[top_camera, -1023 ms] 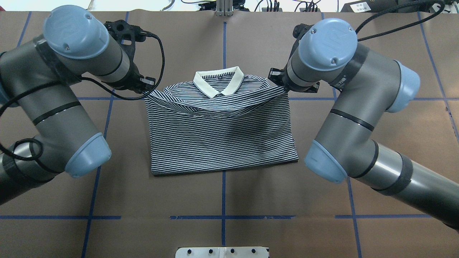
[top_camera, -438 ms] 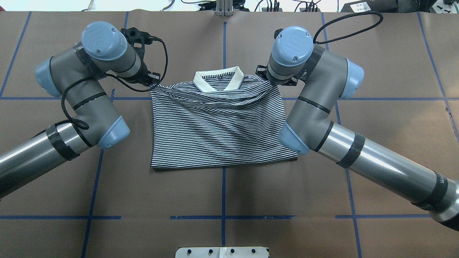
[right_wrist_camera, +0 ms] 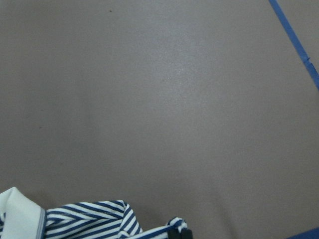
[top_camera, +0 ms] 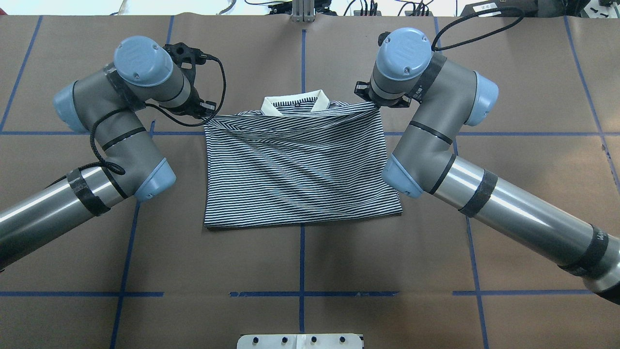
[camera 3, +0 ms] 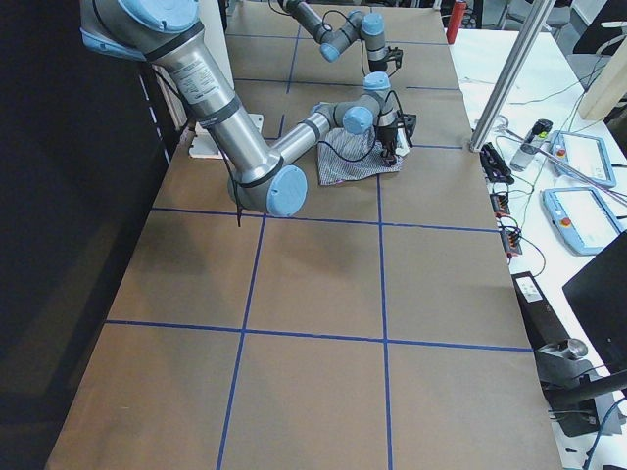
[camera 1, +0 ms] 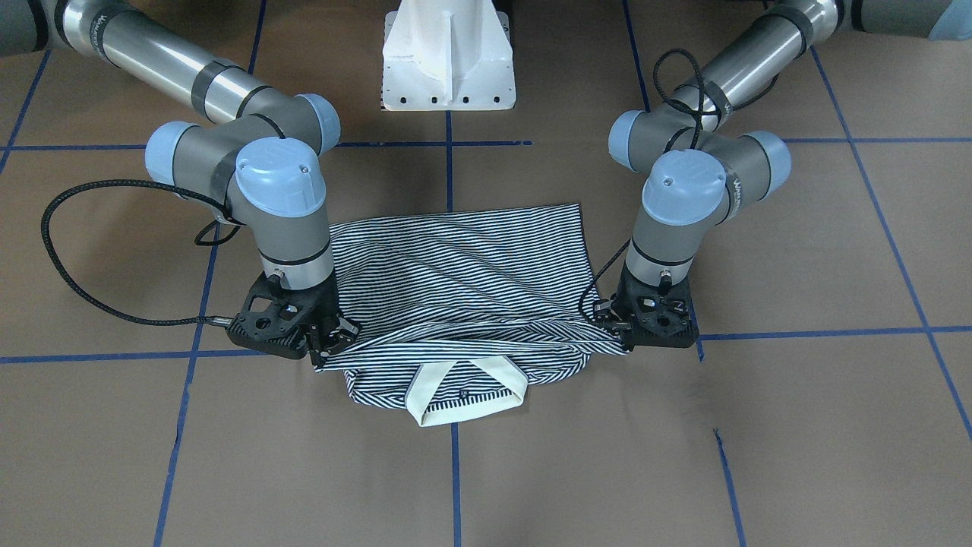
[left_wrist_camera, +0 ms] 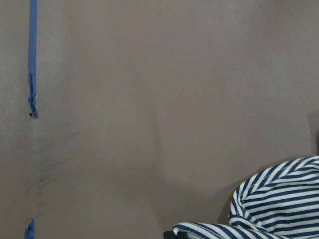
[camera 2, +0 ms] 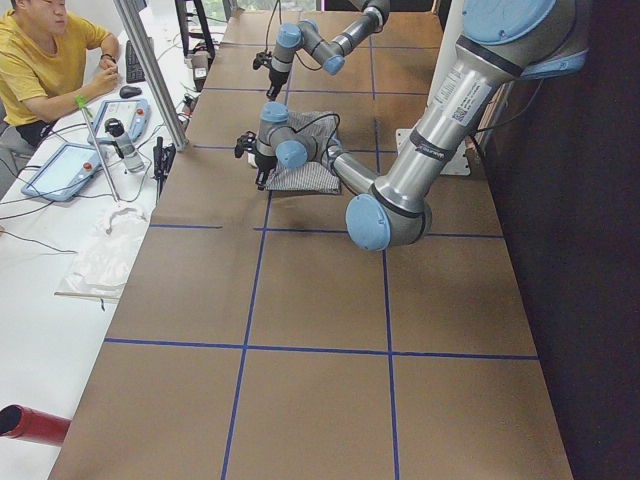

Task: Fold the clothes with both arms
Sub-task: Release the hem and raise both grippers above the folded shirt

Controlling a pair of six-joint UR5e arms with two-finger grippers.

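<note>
My black left gripper (camera 1: 619, 333) and black right gripper (camera 1: 328, 346) pinch the folded edge of the navy-and-white striped polo shirt (top_camera: 300, 169) (cream collar (camera 1: 427, 389) peeking past).

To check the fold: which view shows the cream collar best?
The exterior front-facing view: there the collar shows nearly whole and close. The overhead view shows only a strip of it, the right wrist view a corner, the left wrist view none; in the side views it is too small.
</note>
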